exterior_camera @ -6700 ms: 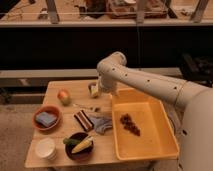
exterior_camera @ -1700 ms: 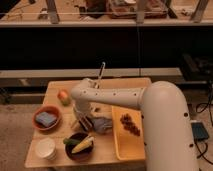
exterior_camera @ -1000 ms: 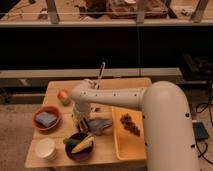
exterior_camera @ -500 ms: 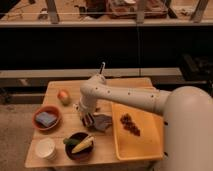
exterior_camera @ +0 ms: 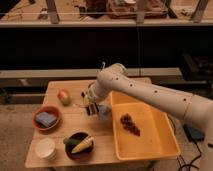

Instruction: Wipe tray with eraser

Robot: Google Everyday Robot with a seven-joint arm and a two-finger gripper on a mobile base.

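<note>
The yellow tray (exterior_camera: pixel 150 142) lies on the right side of the wooden table and holds a dark bunch of grapes (exterior_camera: pixel 129 124). My gripper (exterior_camera: pixel 90 106) hangs just left of the tray's back-left corner, above the table. It is shut on the dark brown eraser (exterior_camera: pixel 91 110), which is held a little off the tabletop. A grey part (exterior_camera: pixel 103 111) shows just right of the eraser. The white arm reaches in from the right, over the tray's back edge.
An apple (exterior_camera: pixel 63 96) sits at the table's back left. A red bowl with a blue sponge (exterior_camera: pixel 46 119) is at the left. A dark bowl with corn (exterior_camera: pixel 80 145) and a white cup (exterior_camera: pixel 46 148) stand at the front left.
The arm came down onto the eraser lying on the table left of the tray. The eraser has now left its spot and sits in the gripper, raised and shifted toward the tray.
</note>
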